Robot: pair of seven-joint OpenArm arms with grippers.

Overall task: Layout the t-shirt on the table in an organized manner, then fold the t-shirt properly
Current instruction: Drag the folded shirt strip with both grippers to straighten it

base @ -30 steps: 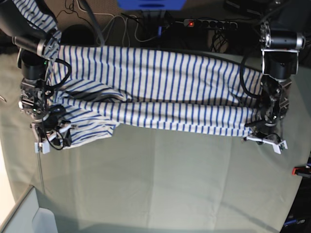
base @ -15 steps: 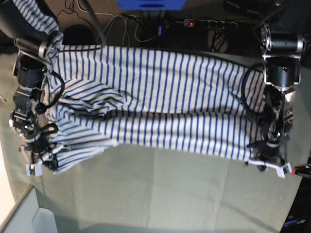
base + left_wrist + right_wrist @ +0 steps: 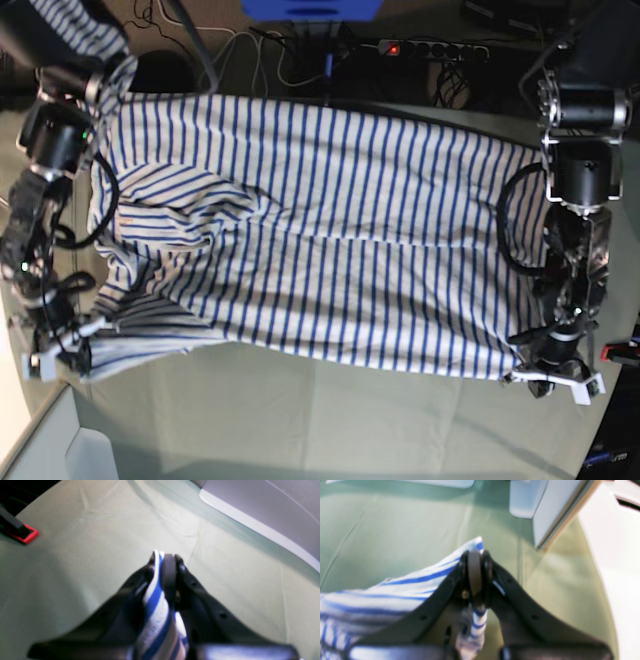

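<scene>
Pale grey-green cloth covers the whole bench (image 3: pixel 330 410), with faint crease lines showing in both wrist views. Behind its far edge there's a mess of cables and a power strip (image 3: pixel 430 47) with a lit red switch.

Both arms reach down toward the near side of the bench, one at each end of the t-shirt (image 3: pixel 320 230). The left gripper (image 3: pixel 560 378) sits at the right of the base view, arm links stacked nearly straight above it, and it's clamped on the shirt's near corner. From its wrist cam you can see the striped cloth pinched tight between the black fingers (image 3: pixel 170 575). The right gripper (image 3: pixel 50 355) is over at the left of the base view, arm bent with cables looping off it, also pinched onto the shirt edge, with the fabric trailing off to one side in its wrist view.

The shirt is stretched wide across the far half of the bench between the two grippers, stripes running front to back, with a bunched, wrinkly patch near the right arm. Its stripes are reflected on that arm's upper section.

A red clamp (image 3: pixel 622 352) sits at the bench edge just beside the left gripper. A pale grey panel (image 3: pixel 552 512) borders the bench near the right gripper.
</scene>
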